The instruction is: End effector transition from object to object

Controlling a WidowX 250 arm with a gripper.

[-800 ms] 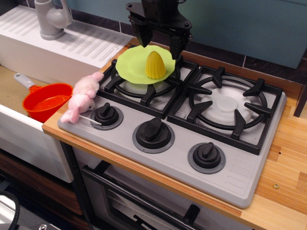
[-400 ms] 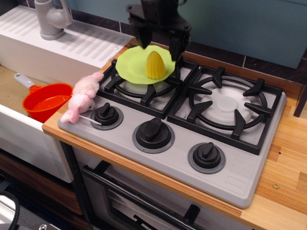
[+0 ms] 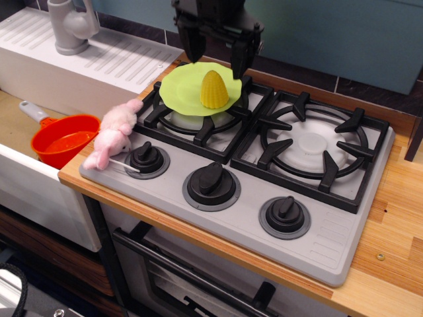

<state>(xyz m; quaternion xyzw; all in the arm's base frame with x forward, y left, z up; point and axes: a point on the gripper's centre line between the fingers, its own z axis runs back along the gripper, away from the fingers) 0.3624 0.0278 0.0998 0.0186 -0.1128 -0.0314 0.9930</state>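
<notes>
- Wooden counter [image 3: 396, 218] carries a grey stove [image 3: 264, 191]; three black knobs [image 3: 211, 181] run along its front edge.
- Near left: a pink plush toy [image 3: 112, 135] lies on the stove's front-left corner, just beside the leftmost knob, overhanging toward the sink [image 3: 20, 132].
- An orange pot [image 3: 63, 139] sits in the sink, touching or nearly touching the plush.
- Right burner grate [image 3: 310, 142] has a white disc at its centre.
- Rear-left burner: a lime green plate [image 3: 182, 89] rests on the grate, a yellow corn piece [image 3: 213, 89] upright on it, toward the plate's right side.
- My end effector [image 3: 217, 63] hangs above the far edge of that plate, jaws spread apart, gripping nothing.
- Left finger is above the plate's back rim; right finger is at the plate's right rim.
- The corn sits in front of and below the gap, roughly centred between the two fingers, clear of both.
- Far left: a grey faucet [image 3: 69, 26] stands on the white ribbed drainboard [image 3: 99, 63].
</notes>
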